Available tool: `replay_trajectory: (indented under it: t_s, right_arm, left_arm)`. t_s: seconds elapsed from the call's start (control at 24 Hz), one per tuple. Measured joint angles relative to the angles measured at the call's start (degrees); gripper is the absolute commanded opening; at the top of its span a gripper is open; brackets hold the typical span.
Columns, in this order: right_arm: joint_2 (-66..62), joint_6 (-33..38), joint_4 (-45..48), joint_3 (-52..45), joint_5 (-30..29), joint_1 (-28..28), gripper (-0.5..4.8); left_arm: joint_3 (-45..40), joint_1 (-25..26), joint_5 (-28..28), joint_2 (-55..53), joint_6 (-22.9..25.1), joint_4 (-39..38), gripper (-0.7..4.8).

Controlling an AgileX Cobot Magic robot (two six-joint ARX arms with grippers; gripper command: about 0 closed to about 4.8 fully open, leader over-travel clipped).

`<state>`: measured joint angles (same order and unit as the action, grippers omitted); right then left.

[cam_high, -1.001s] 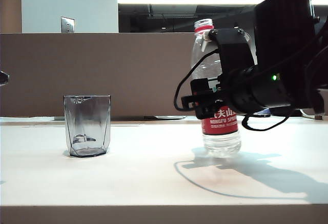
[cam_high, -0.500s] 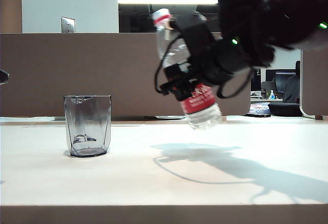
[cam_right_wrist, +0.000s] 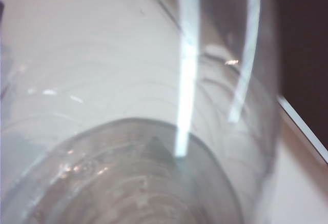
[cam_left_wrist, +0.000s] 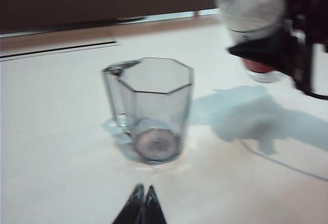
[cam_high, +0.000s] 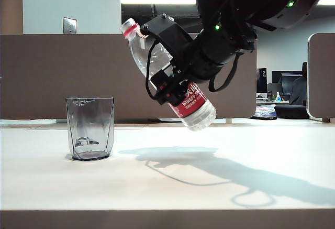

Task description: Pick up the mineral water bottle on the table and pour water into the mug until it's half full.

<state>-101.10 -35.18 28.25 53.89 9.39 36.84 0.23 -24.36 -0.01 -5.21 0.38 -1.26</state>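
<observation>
Right hand (cam_high: 175,79) is clamped around the tall clear plastic red-labelled mineral water bottle (cam_high: 170,79), held aloft and tilted, mouth toward the smoky-grey faceted mug (cam_high: 90,128) on the white counter (cam_high: 220,187). Mouth is short of the rim: carry it above the mug before tipping, then pour slowly. Left hand (cam_left_wrist: 143,206) waits near the mug, fingertips together, empty.

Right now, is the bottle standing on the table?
No, the bottle hangs tilted in the air above the table, held by the right gripper, its shadow lying on the white top beneath.
</observation>
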Motion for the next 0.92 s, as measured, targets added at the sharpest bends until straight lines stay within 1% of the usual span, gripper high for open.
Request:
replay_trajectory:
  t_s: [0.04,0.13,0.17,0.33,0.54,0.79,0.83,0.92]
  right_arm:
    - [0.0,-0.6,-0.4,0.0,-0.1,0.1,2.89]
    - [0.0,-2.3,-1.3,0.0,-0.3,0.5,2.67]
    - [0.0,-3.1,-1.4,0.0,-0.5,0.6,2.67]
    - [-0.3,-6.4,-1.7,0.0,-1.9,1.2,2.67]
    - [-1.1,-8.2,-2.6,0.2,-2.0,1.4,2.68]
    - [-3.2,-11.2,-6.0,5.1,-1.8,1.4,2.68]
    - [-3.7,-12.1,-6.4,6.2,-1.6,1.6,2.68]
    - [-5.6,-14.9,-9.9,10.3,-0.3,2.0,2.68]
  left_arm:
    - [0.0,1.1,0.0,0.0,0.0,0.0,-0.05]
    - [0.0,2.3,0.0,0.0,0.0,0.0,-0.05]
    - [0.0,2.6,0.0,0.0,0.0,0.0,-0.05]
    - [0.0,2.6,0.0,0.9,0.0,0.0,-0.05]
    - [0.0,2.6,0.0,1.7,0.0,0.1,-0.05]
    - [0.0,2.6,0.0,1.7,0.0,0.0,-0.05]
    - [0.0,2.6,0.0,1.8,0.0,0.0,-0.05]
    - [0.0,2.6,0.0,2.1,0.0,0.0,-0.05]
